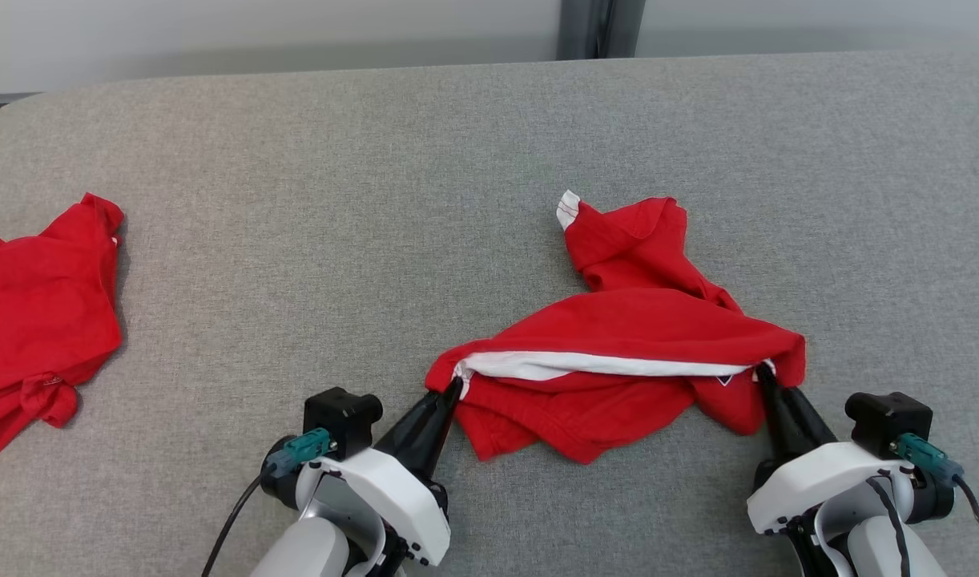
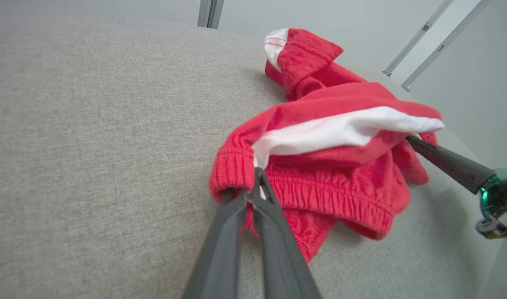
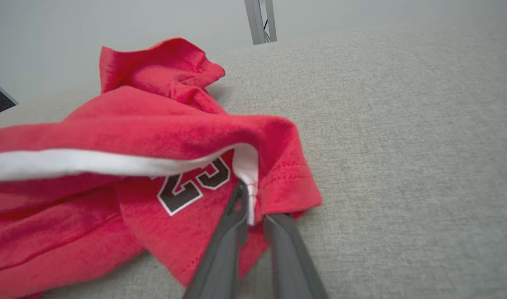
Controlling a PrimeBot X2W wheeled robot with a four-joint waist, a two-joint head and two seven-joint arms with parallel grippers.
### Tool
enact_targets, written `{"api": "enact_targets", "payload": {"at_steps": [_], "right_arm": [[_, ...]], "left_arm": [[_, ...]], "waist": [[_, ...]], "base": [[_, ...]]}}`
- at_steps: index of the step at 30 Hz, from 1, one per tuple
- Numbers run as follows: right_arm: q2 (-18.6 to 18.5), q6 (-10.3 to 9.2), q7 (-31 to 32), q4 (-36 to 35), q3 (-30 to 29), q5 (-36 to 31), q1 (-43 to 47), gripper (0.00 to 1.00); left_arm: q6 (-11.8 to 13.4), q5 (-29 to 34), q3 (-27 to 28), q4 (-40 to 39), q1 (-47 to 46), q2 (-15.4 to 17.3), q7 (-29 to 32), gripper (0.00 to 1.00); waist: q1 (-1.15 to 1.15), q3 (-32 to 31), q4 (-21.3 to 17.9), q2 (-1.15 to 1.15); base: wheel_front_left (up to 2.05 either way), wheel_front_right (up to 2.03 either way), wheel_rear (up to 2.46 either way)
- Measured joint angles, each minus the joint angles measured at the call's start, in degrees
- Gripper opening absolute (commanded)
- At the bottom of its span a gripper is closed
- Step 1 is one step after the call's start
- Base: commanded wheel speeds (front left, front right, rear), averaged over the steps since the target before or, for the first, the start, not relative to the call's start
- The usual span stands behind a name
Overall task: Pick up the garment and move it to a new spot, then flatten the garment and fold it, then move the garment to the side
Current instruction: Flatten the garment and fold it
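Head view shows the red garment [image 1: 626,320] crumpled on the grey padded table [image 1: 361,200], right of centre and near the robot, its white-lined edge running taut between both grippers. The left gripper [image 1: 456,386] is pinched tight on the left end of that edge, at the ribbed waistband. The right gripper [image 1: 762,375] has its fingertips closed onto the white strip at the right end, beside a printed number. Another red cloth [image 1: 41,304] lies well apart at the far left
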Motion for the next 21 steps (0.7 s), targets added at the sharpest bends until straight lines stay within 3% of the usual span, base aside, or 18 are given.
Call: {"api": "enact_targets", "payload": {"at_steps": [5, 12, 21], "right_arm": [[0.00, 0.00, -1.15, -1.53, -0.75, -0.23, -0.19, 0.00], [-2.42, 0.00, 0.18, -10.49, -1.55, -1.58, -1.07, 0.00], [-6.83, 0.00, 6.12, -23.61, -1.75, -1.98, -7.28, 0.00]], "left_arm": [[0.74, 1.23, 0.85, -2.66, -1.00, 1.16, -2.90, 0.00], [2.15, 3.68, 3.27, -9.90, -4.76, 5.44, -4.94, 0.00], [2.68, 5.97, 5.68, -16.47, -14.22, 9.73, -2.23, 0.00]], "waist": [[0.00, -0.19, -0.19, 0.00], [0.00, -1.57, -0.94, 0.00], [0.00, -4.43, -1.51, 0.00]], "base": [[0.00, 0.00, 0.00], [0.00, 0.00, 0.00], [0.00, 0.00, 0.00]]}}
